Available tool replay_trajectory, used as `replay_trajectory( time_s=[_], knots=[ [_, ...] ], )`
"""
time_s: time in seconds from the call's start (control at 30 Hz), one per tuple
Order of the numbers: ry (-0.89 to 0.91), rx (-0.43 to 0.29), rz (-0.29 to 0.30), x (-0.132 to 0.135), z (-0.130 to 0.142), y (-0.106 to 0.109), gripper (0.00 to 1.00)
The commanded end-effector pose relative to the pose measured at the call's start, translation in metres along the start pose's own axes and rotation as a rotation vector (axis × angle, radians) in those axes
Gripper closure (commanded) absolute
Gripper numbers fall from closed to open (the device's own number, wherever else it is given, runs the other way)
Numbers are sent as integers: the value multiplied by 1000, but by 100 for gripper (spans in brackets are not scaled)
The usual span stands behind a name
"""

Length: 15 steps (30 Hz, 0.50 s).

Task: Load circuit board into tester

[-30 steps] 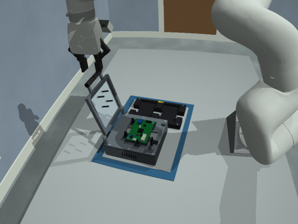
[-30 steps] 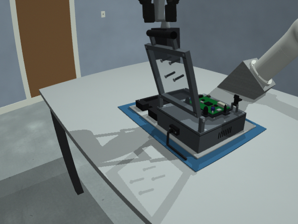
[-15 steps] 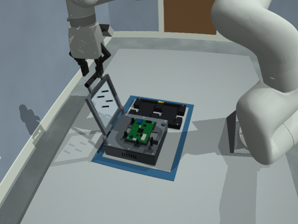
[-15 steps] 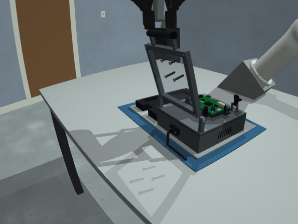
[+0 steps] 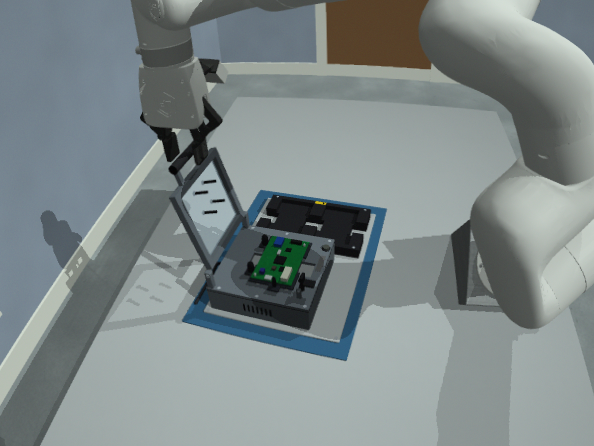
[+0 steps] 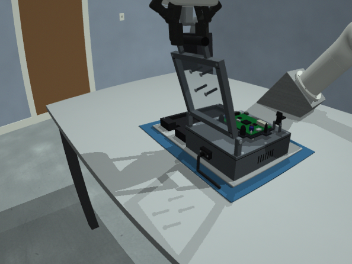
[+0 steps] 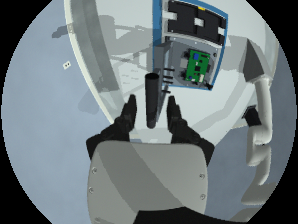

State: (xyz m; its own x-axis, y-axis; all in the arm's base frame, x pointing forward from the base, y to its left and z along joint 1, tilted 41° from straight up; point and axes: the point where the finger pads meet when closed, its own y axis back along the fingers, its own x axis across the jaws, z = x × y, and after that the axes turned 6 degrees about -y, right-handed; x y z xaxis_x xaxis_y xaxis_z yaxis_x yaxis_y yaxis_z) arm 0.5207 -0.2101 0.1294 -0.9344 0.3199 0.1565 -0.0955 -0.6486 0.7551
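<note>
In the top view, the gripper [image 5: 185, 154] [image 6: 189, 39] [image 7: 151, 102] is held above the left part of the tabletop [image 5: 250, 390] [image 6: 296, 207] [image 7: 200, 120], its fingers partly spread and nothing pinched. The handle [image 5: 182, 160] [image 6: 195, 39] [image 7: 152, 102] is flanked by the fingers, with gaps seen at both sides in the wrist view. The lid [image 5: 191, 230] [image 6: 226, 97] [image 7: 161, 97] is raised on its hinge, on the side facing the tabletop's left edge. Farther right, the circuit board [image 5: 290, 252] [image 6: 246, 122] [image 7: 197, 65] is placed face up on the tester [image 5: 260, 295] [image 6: 255, 163] [image 7: 175, 52], its white connector [image 5: 286, 273] [image 6: 265, 122] [image 7: 201, 78] turned toward the hook's end. Whether both pins are through its holes cannot be told. The latch hook [image 5: 301, 281] [image 6: 279, 116] [image 7: 210, 86] is left free of the lid. The tray [image 5: 320, 212] [image 6: 168, 124] [image 7: 199, 14] is set beside the tester, toward the tabletop's far edge, its pockets unfilled. Both are laid on a blue mat [image 5: 365, 280] [image 6: 305, 152] [image 7: 226, 35]. The arm's base [image 5: 462, 270] [image 6: 284, 95] [image 7: 252, 60] is mounted toward the right edge.

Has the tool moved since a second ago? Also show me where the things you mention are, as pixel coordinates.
Yes, down: in the exterior view, the tool [image 5: 185, 157] [image 6: 189, 40] [image 7: 151, 102] was above the unmoved lid handle [image 5: 181, 162] [image 6: 194, 40] [image 7: 151, 102]; now it straddles the handle.
</note>
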Motion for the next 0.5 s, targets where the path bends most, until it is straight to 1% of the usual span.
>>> replay_trajectory(
  time_s=[0.0,0.47],
  knots=[
    [-1,2,-6,-1,-1,-1,49],
    [-1,2,-6,-1,-1,-2,49]
  ],
)
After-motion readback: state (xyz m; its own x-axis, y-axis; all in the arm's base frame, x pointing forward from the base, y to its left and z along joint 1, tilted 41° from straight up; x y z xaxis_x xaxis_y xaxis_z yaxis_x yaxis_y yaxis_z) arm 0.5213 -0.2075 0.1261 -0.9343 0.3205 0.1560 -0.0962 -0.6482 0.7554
